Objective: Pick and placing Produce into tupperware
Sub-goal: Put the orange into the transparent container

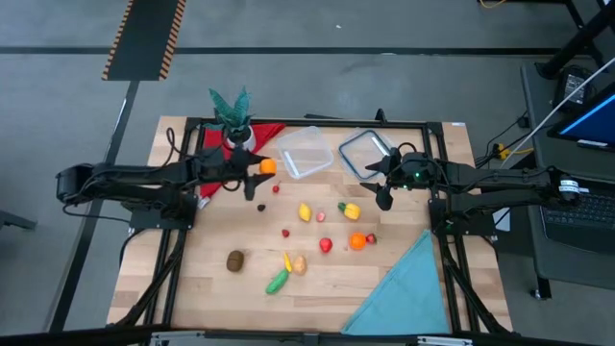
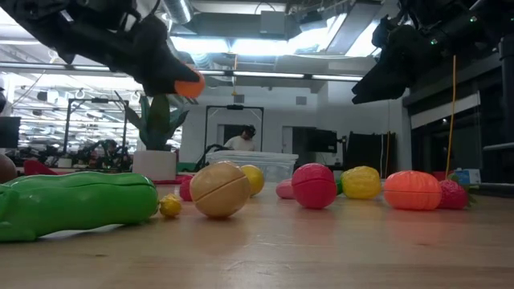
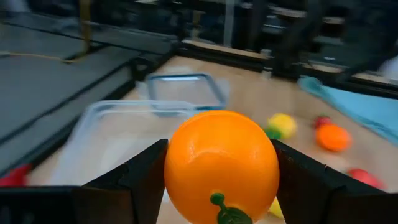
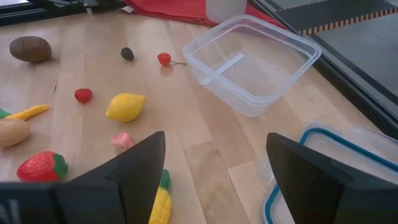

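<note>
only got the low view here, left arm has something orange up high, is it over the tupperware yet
Observer: Not yet. In the high view the left end effector holds the toy orange just short of the tupperware, on its left-arm side.
Operator: anything in the tub already
Observer: Nothing; the right wrist view shows the tupperware empty.
Operator: where's the right arm
Observer: The right end effector hangs open beside the blue-rimmed lid, holding nothing.
Operator: is the orange gripped ok
Observer: The left wrist view shows it squarely between both fingers, stem end toward the camera.
</note>
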